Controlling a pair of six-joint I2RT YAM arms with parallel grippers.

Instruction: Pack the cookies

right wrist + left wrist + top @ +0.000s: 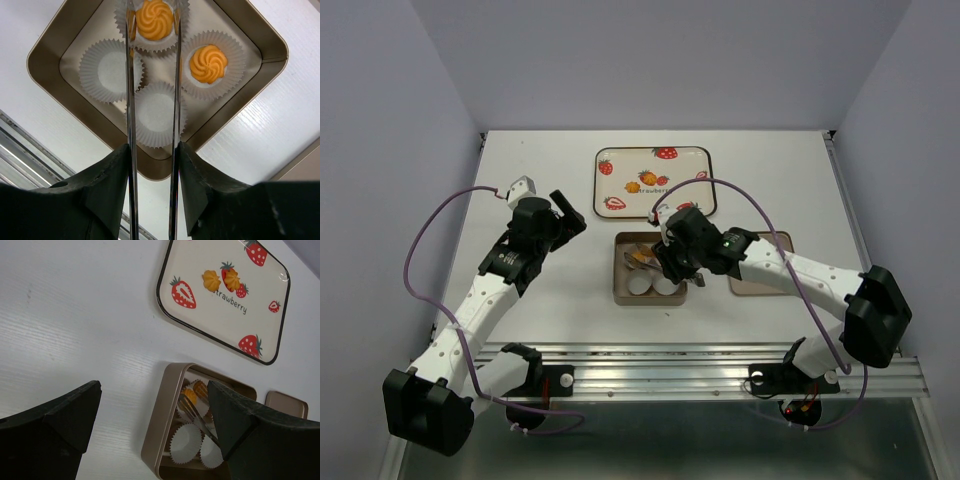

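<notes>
Left tool (154,390) gaping, the right tool (152,155), clamped on tongs (131,90), is seemingly seating a cookie (154,19) in the tin (47,62); next, loosening and lifting clear.

Top camera looks down from behind; 2 wrist cameras share the tin (620,285) (159,420) (250,32).
</notes>
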